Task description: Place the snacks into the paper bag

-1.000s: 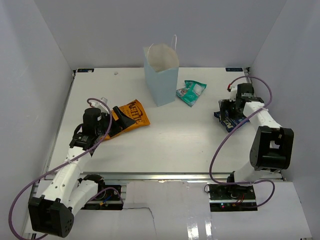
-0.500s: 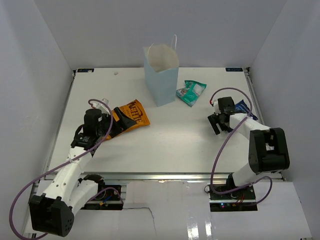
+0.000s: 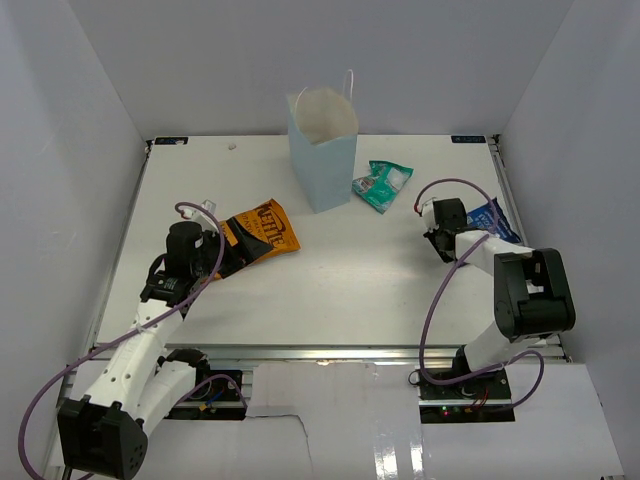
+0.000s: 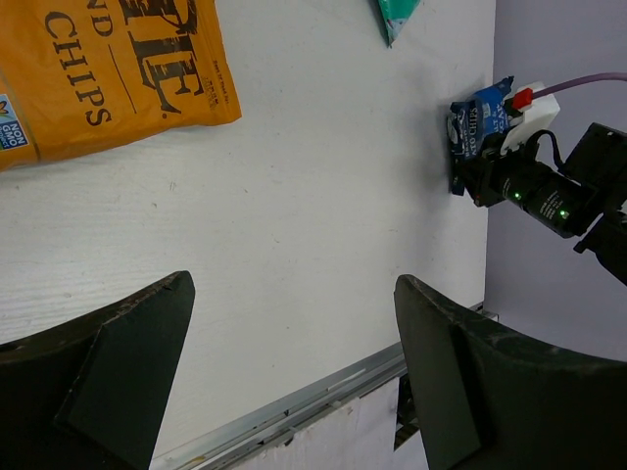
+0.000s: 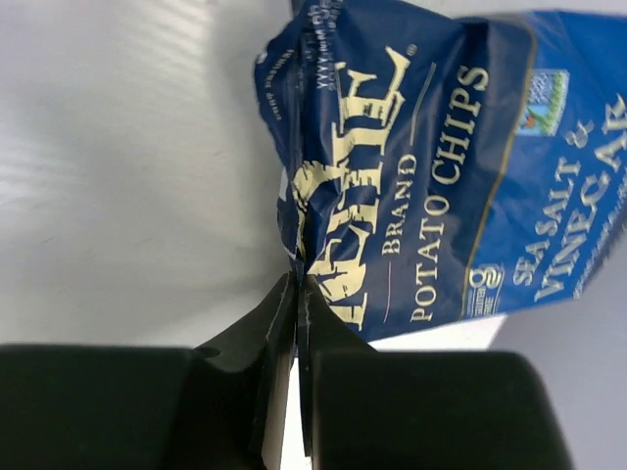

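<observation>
The pale blue paper bag stands upright and open at the back centre. An orange chip bag lies flat left of it. My left gripper hovers open beside that bag's near corner, with only bare table between its fingers. A teal pouch lies just right of the paper bag. A dark blue packet lies at the right edge. My right gripper is shut on its crimped left end seam.
White enclosure walls close in the table on the left, back and right. A metal rail runs along the near edge. The right arm's purple cable loops above the dark blue packet.
The right gripper came down at the dark blue packet's left side and closed on its end seam. The left arm barely shifted.
</observation>
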### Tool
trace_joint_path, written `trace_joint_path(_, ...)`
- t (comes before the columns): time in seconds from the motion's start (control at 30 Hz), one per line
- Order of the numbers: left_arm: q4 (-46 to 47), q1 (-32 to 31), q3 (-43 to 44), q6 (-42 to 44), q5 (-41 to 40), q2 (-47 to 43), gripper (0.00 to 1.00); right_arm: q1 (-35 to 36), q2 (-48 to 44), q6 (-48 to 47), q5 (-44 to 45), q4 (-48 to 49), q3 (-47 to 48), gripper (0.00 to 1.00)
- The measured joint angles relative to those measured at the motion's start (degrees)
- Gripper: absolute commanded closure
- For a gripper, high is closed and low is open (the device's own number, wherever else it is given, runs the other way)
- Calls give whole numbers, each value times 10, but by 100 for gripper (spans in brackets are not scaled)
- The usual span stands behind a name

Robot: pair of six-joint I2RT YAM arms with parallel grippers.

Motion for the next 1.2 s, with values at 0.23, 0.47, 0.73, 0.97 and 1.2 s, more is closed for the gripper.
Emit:
trace_joint_path(0.23, 0, 0, 0, 0, 0, -5, 7, -37, -59, 8, -186, -118, 72, 92)
trace_joint_path(0.47, 0, 0, 0, 2, 1, -5, 7, -118, -108, 19, -402, -178, 265, 92)
trace_joint_path(0.73, 1, 0, -1, 2, 3, -13, 7, -130, -125, 98, -565, -197, 334, 92)
trace_joint_path(0.97, 1, 0, -1, 2, 6, -16, 7, -118, -98, 160, -626, -209, 461, 92)
trace_joint_path(1.2, 1, 0, -1, -2, 14, -21, 7, -72, -86, 188, -640, -199, 560, 92)
